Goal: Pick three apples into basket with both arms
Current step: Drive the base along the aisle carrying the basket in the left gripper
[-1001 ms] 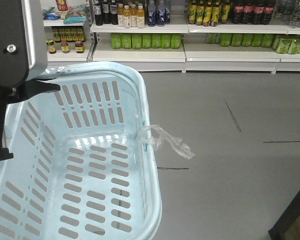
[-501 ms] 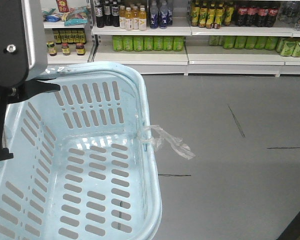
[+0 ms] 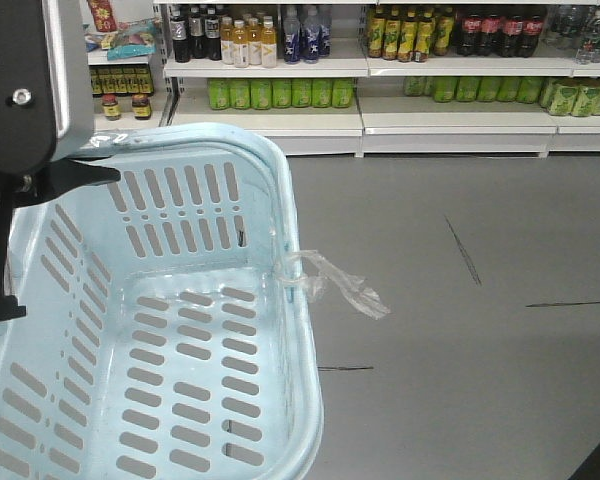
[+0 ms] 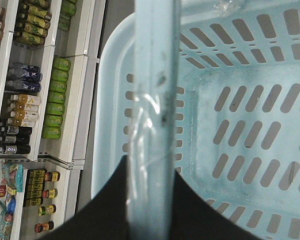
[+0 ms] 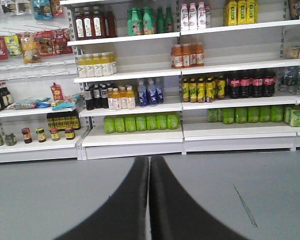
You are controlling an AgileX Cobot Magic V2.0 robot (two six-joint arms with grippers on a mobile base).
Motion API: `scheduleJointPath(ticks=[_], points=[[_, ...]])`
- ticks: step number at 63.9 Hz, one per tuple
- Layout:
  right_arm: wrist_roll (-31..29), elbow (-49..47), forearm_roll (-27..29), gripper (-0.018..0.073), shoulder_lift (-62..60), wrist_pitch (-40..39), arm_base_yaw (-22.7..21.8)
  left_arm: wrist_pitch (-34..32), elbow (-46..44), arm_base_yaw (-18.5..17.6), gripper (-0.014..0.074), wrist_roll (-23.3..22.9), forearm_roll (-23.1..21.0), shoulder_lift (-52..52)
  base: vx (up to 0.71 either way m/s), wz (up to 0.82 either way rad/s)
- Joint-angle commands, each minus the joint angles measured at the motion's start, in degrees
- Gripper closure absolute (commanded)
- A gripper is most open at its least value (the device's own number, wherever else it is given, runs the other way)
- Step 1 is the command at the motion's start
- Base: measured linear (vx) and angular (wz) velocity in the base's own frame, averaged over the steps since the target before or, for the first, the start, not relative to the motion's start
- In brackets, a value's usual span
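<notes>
Front view: finds the basket (image 3: 265, 300) filling the lower left, hung beneath the left arm (image 3: 20, 90), in the same spot of the frame as a second ago. Finds the shelves (image 3: 280, 115) and the thin scratches on the floor (image 3: 460, 340) slid a little leftward since half a second ago, though. Points, most likely, to the base rolling or turning with the arms held fixed. Means a task barely begun: nothing inside the basket, no apples anywhere in sight, travelling or searching probably ahead of any pick. Shows pale blue glossy plastic, rounded corners, a thick rolled rim, rows of long slots through walls and bottom, and a crumpled clear strip (image 3: 340, 290) knotted at the right rim and trailing outward. Left wrist view: looks down along the handle (image 4: 155, 75), a smooth pale bar with a few dark scuffs, crossing above the slotted bottom. Catches the left gripper (image 4: 150, 170) pinching that bar, one black finger on either side, so carrying the basket. Right wrist view: faces tiered white shelves of bottles (image 5: 140, 122) and jars across grey floor. Shows the right gripper (image 5: 149, 165) with its two matte black fingers pressed flat together, nothing between them, free for a first apple.
</notes>
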Motion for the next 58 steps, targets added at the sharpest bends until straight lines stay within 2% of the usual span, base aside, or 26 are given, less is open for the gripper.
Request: scheduleJointPath(ticks=[1,23,58], points=[[-0.3,0.8,-0.3,0.0568,-0.4,-4.2,-0.1,-4.7,-1.8,-0.1,0.0603,-0.7,0.2,-1.2,0.14,-0.13],[-0.3,0.8,-0.3,0.0568,-0.4,-4.2,-0.1,-4.7,-1.8,-0.1,0.0603,-0.7,0.2,-1.2,0.13,-0.24],[-0.3,0.8,-0.3,0.0568,-0.4,-4.2,-0.1,-4.7,-1.8,-0.1,0.0603,-0.7,0.2,-1.2,0.1,-0.41]])
